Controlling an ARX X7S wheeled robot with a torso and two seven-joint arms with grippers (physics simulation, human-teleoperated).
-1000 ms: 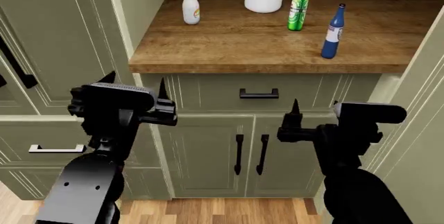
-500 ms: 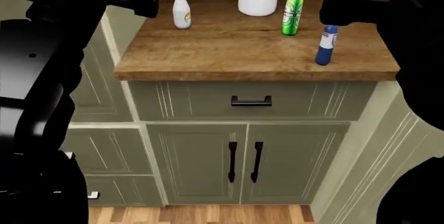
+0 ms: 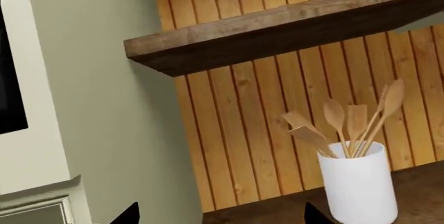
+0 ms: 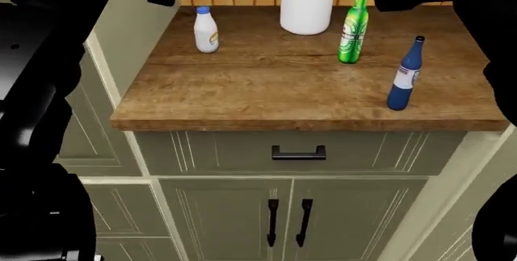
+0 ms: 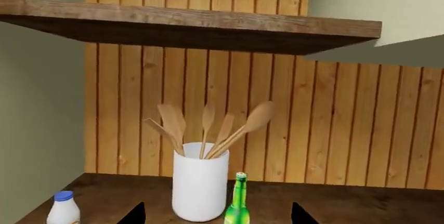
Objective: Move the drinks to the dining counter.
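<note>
L gripper: only two dark fingertips show at the frame edge in the L wrist view, set well apart, nothing between them, so it reads as spread and empty. R gripper: same in the R wrist view, tips wide apart, no load.

Both arms are raised at the upper corners of the head view, above the counter's rear edge; none of the drinks is held.

Drinks, all upright on the dark wood countertop over handled drawers and doors:
- small white bottle, blue cap, rear L.
- green glass bottle, just beside the white utensil crock holding wooden spoons.
- dark-blue bottle, fwd R, near the counter's R edge.

The dining counter is not in view.

Risks (judgement):
- Green bottle: tall, narrow base. A finger brushing the neck on descent would likely tip it into the crock.
- Blue bottle: a side knock could send it off the R edge.
- Overhead wood shelf sits close above; arm lift may strike it.
- Crock may be mistaken for a drink.
</note>
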